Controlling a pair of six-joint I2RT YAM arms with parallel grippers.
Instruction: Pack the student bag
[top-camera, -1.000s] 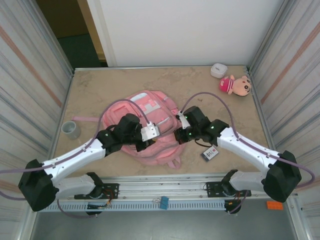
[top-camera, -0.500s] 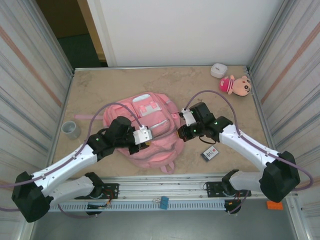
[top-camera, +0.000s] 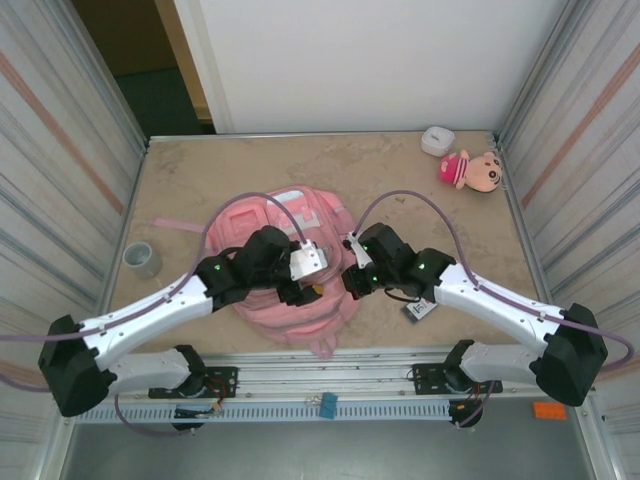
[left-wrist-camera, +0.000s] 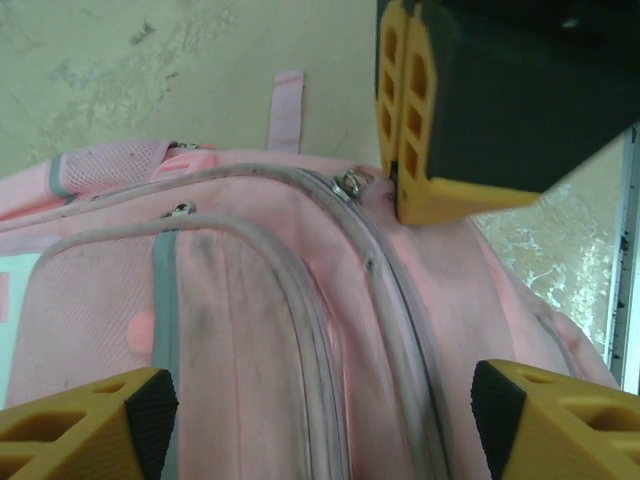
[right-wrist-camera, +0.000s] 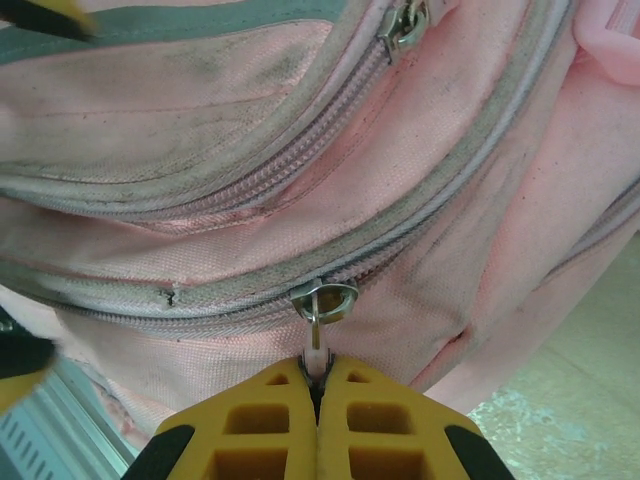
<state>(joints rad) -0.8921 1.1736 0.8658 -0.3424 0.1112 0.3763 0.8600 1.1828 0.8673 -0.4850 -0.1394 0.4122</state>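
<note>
Top external view first, Ana said. Where did the student bag (top-camera: 290, 322) lie?

On the table (top-camera: 200, 170), Ben said, in its near half and about midway across, front pockets up, with both arms meeting over it. A plush doll (top-camera: 470, 170) and a small white box (top-camera: 437, 140) lay well apart from it in the far right corner. A grey cup (top-camera: 142, 259) stood off to its left, and a dark card (top-camera: 420, 309) lay near its right side, partly under the right arm.

And the right gripper (right-wrist-camera: 318, 385)?

Its yellow fingers (right-wrist-camera: 260, 420) were pressed together with no gap. They pinched the zipper pull (right-wrist-camera: 317, 345) that hung from a slider ring on one of the bag's grey-edged zips. The left wrist view showed the same pinch from another side.

The left gripper (left-wrist-camera: 320, 400)?

Spread wide, holding nothing. In its own wrist view one finger sat at each lower corner, with the bag's pink front between them. Whether the pads touched the fabric I could not tell.

Any other zip in sight?

A second pull (right-wrist-camera: 405, 22) lay on the next zip over, with nothing touching it.
</note>
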